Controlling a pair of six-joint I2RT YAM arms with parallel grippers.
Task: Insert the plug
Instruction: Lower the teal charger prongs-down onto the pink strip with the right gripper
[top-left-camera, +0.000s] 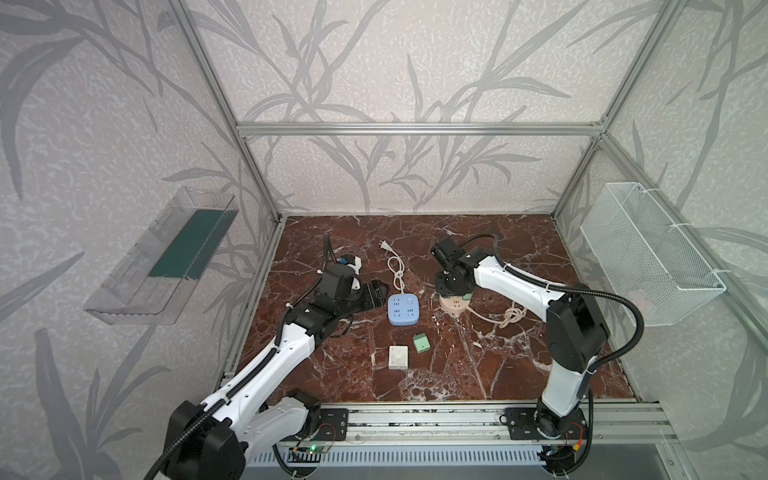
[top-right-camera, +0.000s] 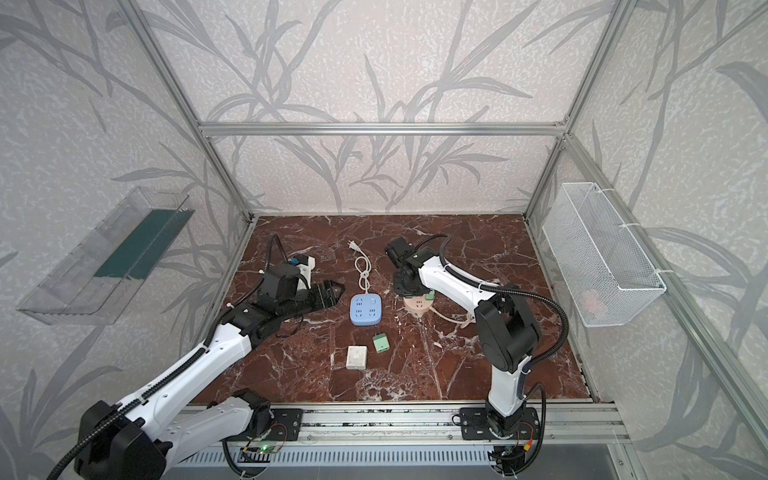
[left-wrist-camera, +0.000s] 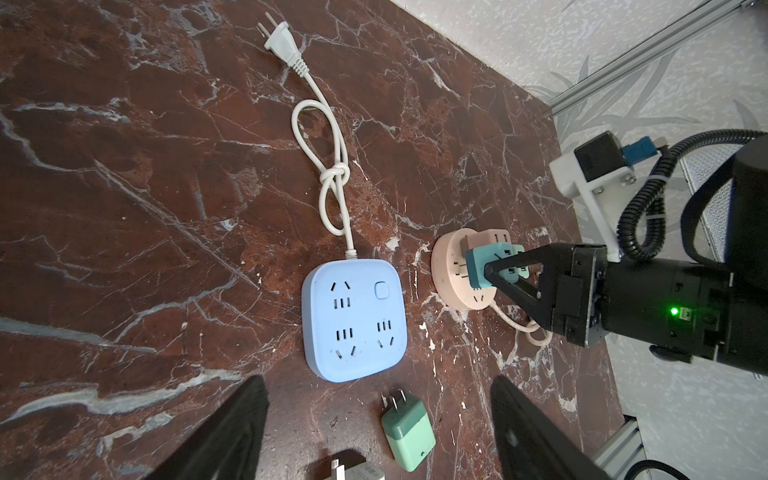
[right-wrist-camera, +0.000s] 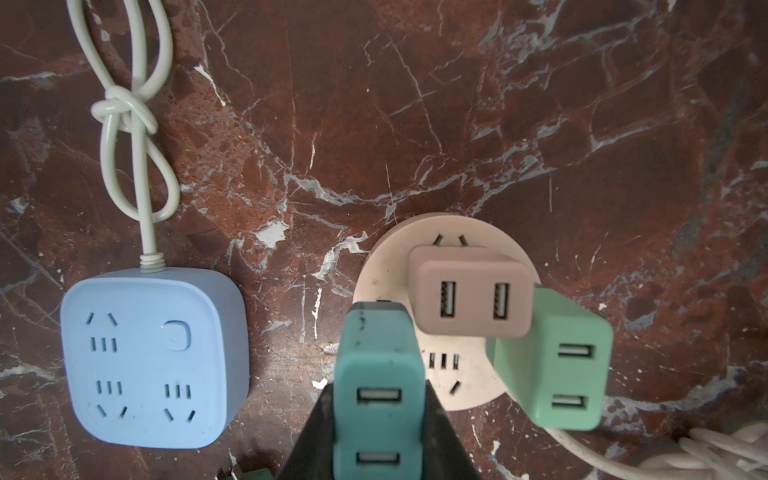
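Note:
My right gripper (right-wrist-camera: 379, 415) is shut on a teal plug (right-wrist-camera: 376, 357), holding it upright on the round pink socket (right-wrist-camera: 384, 266). The plug's base meets the socket face in the left wrist view (left-wrist-camera: 478, 266), and its prongs are hidden. A pink plug (right-wrist-camera: 471, 299) and a light green plug (right-wrist-camera: 552, 361) stand in the same socket. In both top views the right wrist covers this grip above the pink socket (top-left-camera: 455, 308) (top-right-camera: 417, 306). My left gripper (top-left-camera: 376, 293) (left-wrist-camera: 377, 380) hangs open with nothing in it, left of the blue square socket (top-left-camera: 403, 311).
A green plug (top-left-camera: 420, 343) (left-wrist-camera: 407, 432) and a white plug (top-left-camera: 398, 357) lie loose on the marble in front of the blue socket (left-wrist-camera: 353, 320). Its knotted white cord (top-left-camera: 397, 270) runs toward the back. The pink socket's cord (top-left-camera: 509, 318) coils to the right.

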